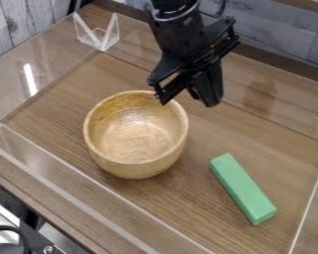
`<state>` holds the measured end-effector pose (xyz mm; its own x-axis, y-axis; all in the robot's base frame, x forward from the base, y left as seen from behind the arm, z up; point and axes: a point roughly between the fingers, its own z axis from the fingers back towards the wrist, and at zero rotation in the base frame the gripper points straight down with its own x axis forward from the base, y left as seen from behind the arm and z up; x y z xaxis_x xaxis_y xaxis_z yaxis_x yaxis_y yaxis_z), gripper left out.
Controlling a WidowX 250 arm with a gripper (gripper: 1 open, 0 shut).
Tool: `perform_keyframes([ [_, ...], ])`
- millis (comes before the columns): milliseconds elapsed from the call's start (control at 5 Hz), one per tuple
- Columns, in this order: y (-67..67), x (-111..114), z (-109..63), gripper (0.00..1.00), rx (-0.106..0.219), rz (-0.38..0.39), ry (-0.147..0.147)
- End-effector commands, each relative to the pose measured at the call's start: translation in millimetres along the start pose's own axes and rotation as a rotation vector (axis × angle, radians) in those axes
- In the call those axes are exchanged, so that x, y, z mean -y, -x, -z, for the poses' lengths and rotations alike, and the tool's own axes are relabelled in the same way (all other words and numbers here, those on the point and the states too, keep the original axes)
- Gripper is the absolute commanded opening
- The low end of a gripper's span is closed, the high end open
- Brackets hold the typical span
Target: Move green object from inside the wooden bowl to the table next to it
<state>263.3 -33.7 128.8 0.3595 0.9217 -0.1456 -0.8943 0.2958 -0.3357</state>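
Green object flat on table right of wooden bowl, long axis diagonal; gripper closed, empty.

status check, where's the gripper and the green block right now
Gripper shut, empty, above the table behind the wooden bowl. Green block flat on the table, right of the bowl. Bowl empty. Nothing in the way.

Lab bench: acrylic walls enclose table.

Grey wall behind a clear-walled enclosure

Clear acrylic walls catch pale glare along their edges. Behind them runs a grey, mottled wall. A small clear acrylic bracket stands at the back left corner.
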Motion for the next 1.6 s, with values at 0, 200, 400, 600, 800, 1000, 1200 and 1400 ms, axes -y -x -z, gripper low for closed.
perform_keyframes([
  [0, 14.6, -5.1, 1.7, 1.00, 0.009, 0.069, 0.016],
  [200, 40.6, -12.9, 23.1, 1.00, -0.006, 0.142, -0.009],
  [400, 61.5, -6.4, 39.0, 1.00, -0.002, 0.148, -0.018],
  [600, 78.4, 0.5, 53.2, 1.00, 0.016, 0.131, -0.025],
  [800, 77.6, 3.2, 67.9, 1.00, 0.047, 0.130, -0.030],
  [1000, 68.7, 2.7, 76.4, 1.00, 0.075, 0.159, -0.044],
  [1200, 64.1, -3.0, 78.7, 1.00, 0.107, 0.170, -0.056],
  [1400, 64.2, -8.7, 78.4, 1.00, 0.130, 0.181, -0.080],
])
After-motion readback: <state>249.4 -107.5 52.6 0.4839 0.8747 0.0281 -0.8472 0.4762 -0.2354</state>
